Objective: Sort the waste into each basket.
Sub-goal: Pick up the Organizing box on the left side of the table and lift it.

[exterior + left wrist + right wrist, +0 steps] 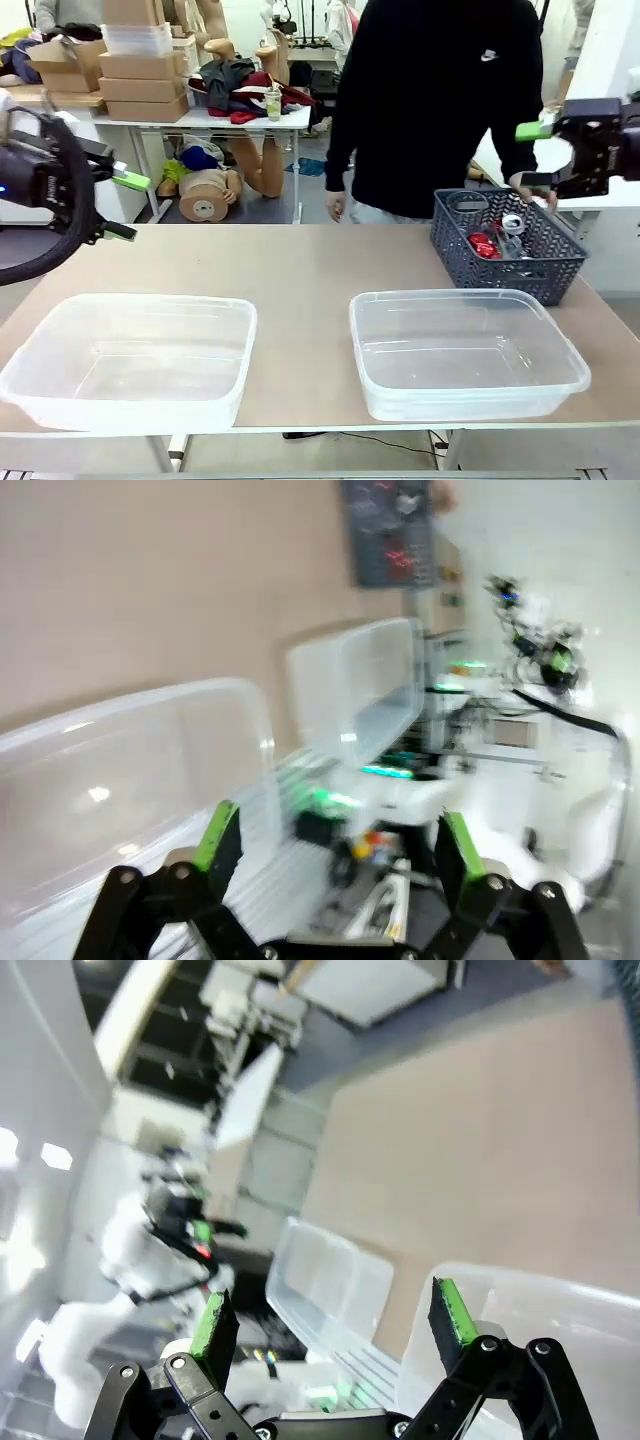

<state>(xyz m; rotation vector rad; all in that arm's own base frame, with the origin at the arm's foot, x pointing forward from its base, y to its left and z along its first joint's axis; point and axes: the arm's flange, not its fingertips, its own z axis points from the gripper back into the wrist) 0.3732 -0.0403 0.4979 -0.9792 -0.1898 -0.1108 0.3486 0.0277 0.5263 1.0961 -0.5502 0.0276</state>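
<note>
The waste lies in a dark lattice basket [500, 270] at the far right: red cans [484, 245], a silver can [512, 224] and what looks like a clear bottle [466, 205]. Two clear baskets stand in front, one at the left [150, 300] and one at the right [450, 293], with nothing in them. My left gripper [122, 206] hovers open at the left edge, above the table. My right gripper [537, 156] hangs open above the lattice basket's far right corner. In the wrist views the left gripper [340, 840] and the right gripper [335, 1320] hold nothing.
A person in black stands at the far side, one hand [535, 192] by the lattice basket's far rim and the other [335, 207] at the table's far edge. Bare tabletop [300, 260] lies between the tubs and the far edge. Cluttered tables stand behind.
</note>
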